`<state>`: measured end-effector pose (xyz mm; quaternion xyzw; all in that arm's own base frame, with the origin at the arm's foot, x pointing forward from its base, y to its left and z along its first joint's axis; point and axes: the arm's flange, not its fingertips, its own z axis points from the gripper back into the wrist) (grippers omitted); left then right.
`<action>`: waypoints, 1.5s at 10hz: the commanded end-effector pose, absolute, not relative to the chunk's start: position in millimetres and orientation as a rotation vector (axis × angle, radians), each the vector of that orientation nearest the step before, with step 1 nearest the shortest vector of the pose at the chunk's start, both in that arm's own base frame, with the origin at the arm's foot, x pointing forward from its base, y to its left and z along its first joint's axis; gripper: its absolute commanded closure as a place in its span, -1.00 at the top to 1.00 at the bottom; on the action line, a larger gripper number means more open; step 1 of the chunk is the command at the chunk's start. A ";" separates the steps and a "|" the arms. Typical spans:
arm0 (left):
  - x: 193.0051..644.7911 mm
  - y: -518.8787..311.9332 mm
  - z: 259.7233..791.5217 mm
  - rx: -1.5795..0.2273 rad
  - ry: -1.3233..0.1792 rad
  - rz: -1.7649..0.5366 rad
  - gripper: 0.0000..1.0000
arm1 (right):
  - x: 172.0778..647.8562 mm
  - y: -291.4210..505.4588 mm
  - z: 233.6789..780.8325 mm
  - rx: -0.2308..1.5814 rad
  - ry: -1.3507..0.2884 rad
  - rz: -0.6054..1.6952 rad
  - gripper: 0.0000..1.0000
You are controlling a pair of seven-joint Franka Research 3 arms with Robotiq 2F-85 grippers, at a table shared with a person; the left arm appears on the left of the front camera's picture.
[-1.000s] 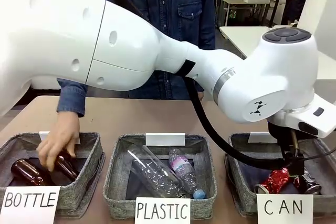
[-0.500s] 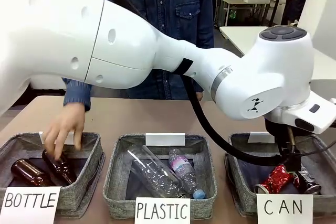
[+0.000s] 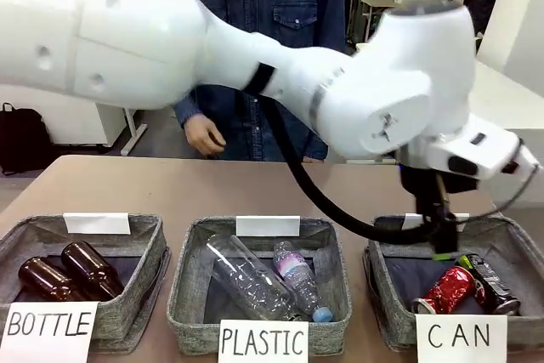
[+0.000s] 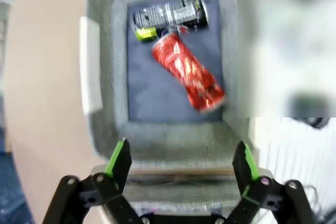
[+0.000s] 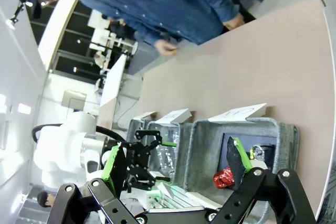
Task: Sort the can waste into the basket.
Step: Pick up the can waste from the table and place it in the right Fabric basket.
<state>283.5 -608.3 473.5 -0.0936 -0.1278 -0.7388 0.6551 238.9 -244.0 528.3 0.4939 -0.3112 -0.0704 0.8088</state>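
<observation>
- Your left gripper (image 4: 181, 163) hangs above the near end of the basket (image 4: 107, 51) signed "CAN", jaws spread wide and nothing between the green pads (image 4: 119, 156); in the front view it (image 3: 442, 240) sits over the basket's back rim (image 3: 510, 231).
- Your right gripper (image 5: 176, 166) is released too, jaws apart and empty, looking along the table from the side.
- Both cans lie inside the basket. The red can (image 4: 188, 75) is crushed and dented, lying slantwise on the dark floor; the black can (image 4: 168, 15) lies against the far wall in the wrist view, silver ends showing, a green patch at one end. The two touch at one end.
- I judge the sorting step as done: no can lies loose on the table, and the drop is complete.
- What the next move calls for, by my reading: lift the left arm straight up and clear of the rim before swinging it back, so its cable (image 3: 314, 193) does not catch the plastic basket (image 3: 183, 295).
- The person's hand (image 3: 204, 135) hangs at the far table edge, well apart from both grippers.
</observation>
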 end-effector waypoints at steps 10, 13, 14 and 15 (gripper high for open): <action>350.5 -86.6 553.5 -0.798 -0.323 -0.698 1.00 | 326.7 6.3 531.3 1.069 -0.546 0.334 1.00; 321.7 8.9 529.0 -1.064 -0.528 -0.472 1.00 | 348.1 61.0 525.3 1.167 -0.314 0.082 1.00; 326.2 24.2 514.3 -1.116 -0.572 -0.356 1.00 | 348.9 63.4 530.8 1.133 -0.234 0.008 1.00; 335.5 29.1 491.9 -1.099 -0.493 -0.356 1.00 | 348.2 57.6 543.4 1.156 -0.184 -0.058 1.00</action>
